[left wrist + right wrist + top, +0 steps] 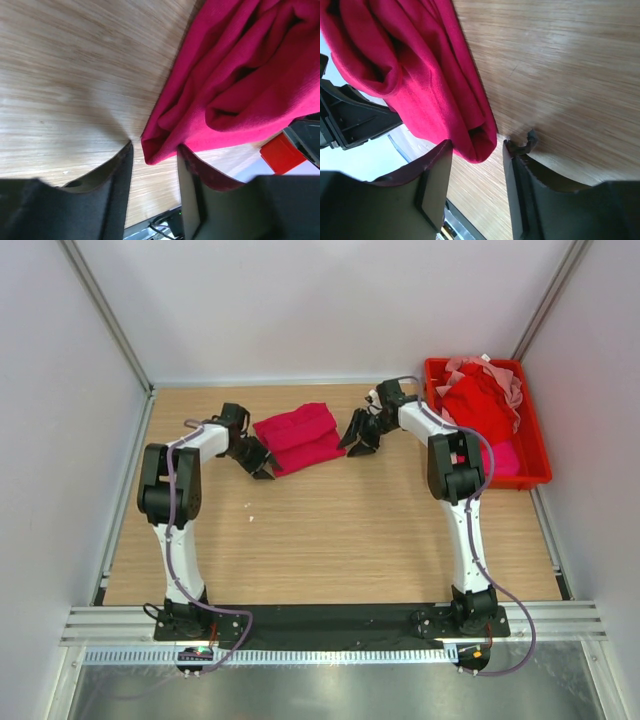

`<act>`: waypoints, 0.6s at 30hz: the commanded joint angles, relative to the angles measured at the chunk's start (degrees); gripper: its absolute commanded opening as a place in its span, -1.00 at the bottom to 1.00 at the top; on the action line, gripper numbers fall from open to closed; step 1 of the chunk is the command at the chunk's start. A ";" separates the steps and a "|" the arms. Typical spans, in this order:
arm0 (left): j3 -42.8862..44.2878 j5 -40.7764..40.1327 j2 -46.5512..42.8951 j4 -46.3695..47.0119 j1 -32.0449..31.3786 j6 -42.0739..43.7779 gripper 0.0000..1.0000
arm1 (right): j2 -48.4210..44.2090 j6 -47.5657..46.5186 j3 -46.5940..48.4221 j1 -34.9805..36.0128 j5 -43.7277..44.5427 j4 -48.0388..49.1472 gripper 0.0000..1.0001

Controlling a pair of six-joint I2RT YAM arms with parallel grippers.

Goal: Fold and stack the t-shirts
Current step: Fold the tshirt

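A crimson-magenta t-shirt [298, 437], folded into a small rectangle, lies on the wooden table at the back centre. My left gripper [262, 462] is open at its left near corner; in the left wrist view [154, 147] the shirt's corner [155, 145] sits between the jaws. My right gripper [358, 437] is open at the shirt's right edge; in the right wrist view [476, 145] the folded edge [477, 142] lies between the jaws. Red and pale pink t-shirts [480, 400] are heaped in the red plastic bin [535, 465].
The red bin stands at the back right against the wall. White walls close in the table [330, 530] on three sides. The arm bases are at the near edge.
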 commanded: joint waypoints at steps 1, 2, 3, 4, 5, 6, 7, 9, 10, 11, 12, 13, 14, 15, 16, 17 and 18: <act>1.26 -1.65 1.74 -0.65 -0.21 1.71 -0.27 | 0.67 0.44 0.33 0.62 0.25 1.15 -0.03; 1.26 -1.47 1.83 -0.82 -0.21 2.06 -0.32 | 0.58 0.53 0.15 0.70 0.08 1.33 -0.16; 1.17 -1.47 1.92 -1.00 -0.21 2.33 -0.43 | 0.23 0.71 -0.11 0.70 0.08 1.85 -0.29; 1.00 -1.47 1.92 -1.18 -0.21 3.03 -0.65 | -0.12 0.79 -1.24 0.70 -0.01 2.29 -0.39; 0.73 -1.56 1.83 -1.44 -0.30 3.29 -0.73 | -0.39 0.88 -1.95 0.62 -0.19 2.64 -0.62; 0.12 -1.65 1.66 -1.44 -0.30 3.56 -0.80 | -1.17 1.14 -3.44 0.79 -0.19 3.17 -0.76; -0.23 -1.82 1.22 -1.62 -0.30 4.26 -0.90 | -1.70 1.23 -4.50 0.71 -0.10 3.52 -0.86; -1.11 -2.26 0.60 -1.97 -0.30 4.88 -0.99 | -2.93 2.20 -6.96 0.79 -0.19 5.36 -0.98; -2.42 -2.26 0.34 -1.97 -0.30 5.05 -1.00 | -4.59 2.29 -9.58 0.88 -0.10 5.81 -0.98; -3.04 -2.18 -0.45 -1.97 -0.39 5.58 -1.00 | -5.57 2.29 -11.08 1.05 0.16 5.98 -0.98; -3.83 -2.00 -0.89 -1.97 -0.56 5.84 -0.99 | -6.53 2.20 -12.75 1.23 0.42 6.51 -0.98; -5.49 -2.09 -1.50 -2.06 -0.74 6.11 -0.99 | -9.24 2.20 -16.42 1.58 0.51 7.03 -0.98; -6.81 -2.09 -3.08 -2.06 -1.00 6.37 -0.99 | -10.66 2.29 -18.63 1.76 0.78 7.56 -0.98; -8.04 -2.17 -4.14 -2.06 -1.61 6.90 -0.99 | -12.50 2.46 -20.92 2.02 1.13 8.52 -0.98; -9.28 -2.44 -5.10 -2.06 -2.05 7.07 -0.99 | -14.26 2.55 -25.64 2.20 1.65 8.97 -0.98; -12.77 -2.61 -6.33 -2.06 -2.32 7.25 -0.99 | -18.11 2.64 -28.12 2.72 2.01 9.32 -0.98; -14.46 -2.96 -9.13 -2.06 -2.93 7.34 -1.00 | -20.14 2.64 -30.76 2.99 2.79 10.11 -0.98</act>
